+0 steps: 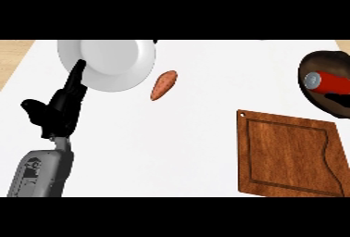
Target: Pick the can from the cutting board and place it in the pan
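While the board (290, 155) lies bare at the lower right of the white desk (184, 139), the can (328, 82) is already in the pan (321, 99). It is red with a silver end, and it lies on its side inside the dark round pan at the right edge of the view, its silver end pointing left. Part of the pan and the can's far end are cut off by the picture's edge. The board is brown wood with a groove running round inside its rim and a small hole near its upper left corner; it sits just below the pan, slightly turned, and its lower right part runs out of view.

At the left, the left robot hand (58, 109) comes up from a grey forearm (41, 173). Its fingers are straight and held together, pointing up and a little right, with the thumb spread out to the left; it holds nothing. The fingertips overlap the lower left rim of a white plate (113, 62) near the top of the desk; whether they touch it I cannot tell. Just right of the plate, apart from it, lies an orange sweet potato (164, 84), tilted. The right robot hand shows only in part, at the right edge just below the can.
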You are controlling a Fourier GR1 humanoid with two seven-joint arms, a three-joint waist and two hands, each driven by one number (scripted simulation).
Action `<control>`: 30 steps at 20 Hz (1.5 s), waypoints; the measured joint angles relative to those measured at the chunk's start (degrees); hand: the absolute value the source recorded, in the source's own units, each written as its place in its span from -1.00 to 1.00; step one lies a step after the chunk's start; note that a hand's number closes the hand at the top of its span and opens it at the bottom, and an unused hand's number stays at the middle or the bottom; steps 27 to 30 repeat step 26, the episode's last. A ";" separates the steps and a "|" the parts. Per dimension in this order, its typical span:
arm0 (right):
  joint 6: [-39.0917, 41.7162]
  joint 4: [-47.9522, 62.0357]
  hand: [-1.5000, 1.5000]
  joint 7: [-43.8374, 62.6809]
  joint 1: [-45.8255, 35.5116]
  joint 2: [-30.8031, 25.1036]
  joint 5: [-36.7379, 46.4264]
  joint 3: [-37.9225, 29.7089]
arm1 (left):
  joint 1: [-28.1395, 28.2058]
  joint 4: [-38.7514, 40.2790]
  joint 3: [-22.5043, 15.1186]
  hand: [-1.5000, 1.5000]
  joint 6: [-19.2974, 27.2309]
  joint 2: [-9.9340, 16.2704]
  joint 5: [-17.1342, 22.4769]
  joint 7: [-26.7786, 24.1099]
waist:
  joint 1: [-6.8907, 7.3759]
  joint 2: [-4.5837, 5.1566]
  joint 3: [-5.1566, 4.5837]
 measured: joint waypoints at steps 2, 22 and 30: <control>1.69 0.30 -1.00 -2.57 0.63 -0.68 -2.82 -2.57 | 0.39 -0.07 0.10 0.00 0.28 -0.08 -0.08 0.14 | -0.57 -0.24 -0.03; 32.52 -3.67 -1.00 -12.49 19.04 -10.64 -17.48 -6.72 | 3.55 -0.80 2.73 0.00 -0.06 1.47 0.50 0.35 | -4.56 -2.13 -0.62; 32.95 -8.68 -1.00 -10.84 22.80 -9.07 -19.76 -4.89 | 3.67 -0.12 3.14 0.00 -0.26 1.62 0.43 -0.45 | -4.62 -2.16 -0.64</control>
